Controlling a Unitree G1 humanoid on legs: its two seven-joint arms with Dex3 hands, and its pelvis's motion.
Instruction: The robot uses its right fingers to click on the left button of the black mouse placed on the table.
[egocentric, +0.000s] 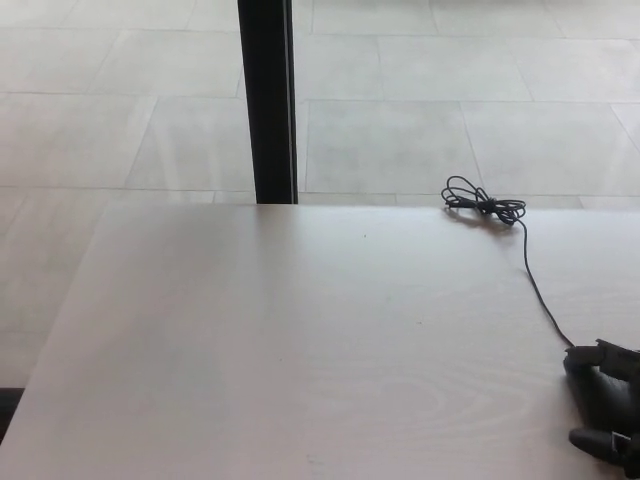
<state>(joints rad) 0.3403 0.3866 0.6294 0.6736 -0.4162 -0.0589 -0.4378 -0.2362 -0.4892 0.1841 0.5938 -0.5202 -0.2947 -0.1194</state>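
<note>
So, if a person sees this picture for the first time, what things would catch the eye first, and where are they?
Probably the thick black vertical post, standing on the pale tiled floor just behind the far edge of the wide light wooden table. Next, the thin black cable: it lies bundled near the far right edge and runs toward the bottom right corner. There a black mass shows, the robot's right hand apparently over the mouse.

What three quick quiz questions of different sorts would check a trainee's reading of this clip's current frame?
1. True or false: the cable ends in a coiled bundle near the table's far edge.
2. Which robot hand is in view?
3. The black post stands: A) on the table, B) on the floor behind it.

Key: 1 true. 2 The right hand, over the black mouse at the lower right. 3 B.
</note>
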